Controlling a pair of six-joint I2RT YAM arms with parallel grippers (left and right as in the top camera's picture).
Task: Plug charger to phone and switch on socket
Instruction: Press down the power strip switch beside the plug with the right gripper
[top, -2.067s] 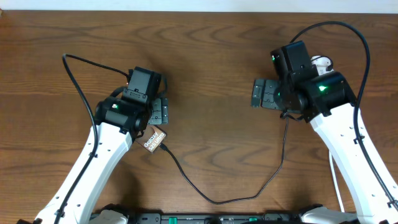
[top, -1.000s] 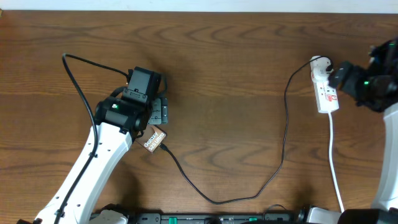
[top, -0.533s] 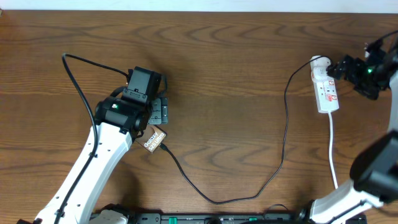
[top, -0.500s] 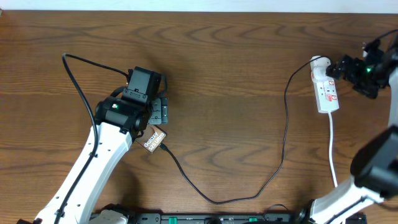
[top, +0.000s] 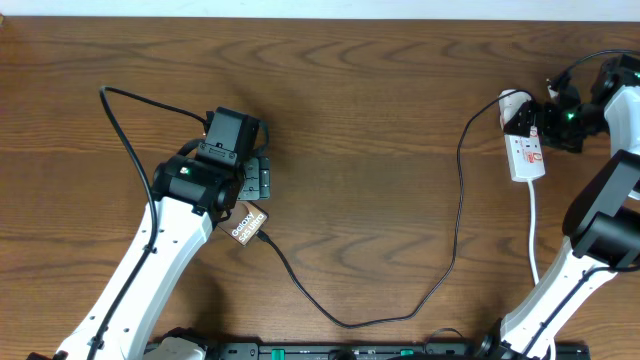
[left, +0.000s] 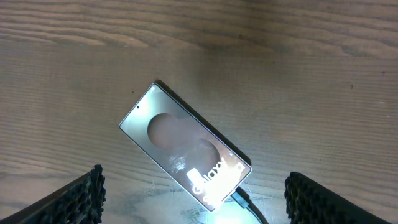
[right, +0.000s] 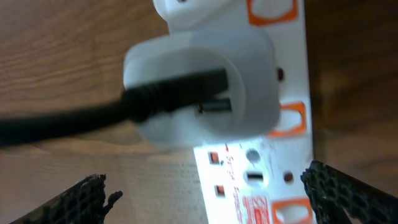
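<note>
The slim, dark-framed smartphone with a brownish "Galaxy" screen (left: 186, 146) is lying flat toward the left side of the brown wooden bench (top: 360, 90), and the thin black charger cable (top: 455, 230) is meeting its lower end. The left gripper (left: 199, 202) is hovering above it, jaws spread wide. The right gripper (right: 217, 196), jaws also apart, is hanging over the white elongated power strip (right: 273, 174) near the far right corner.
</note>
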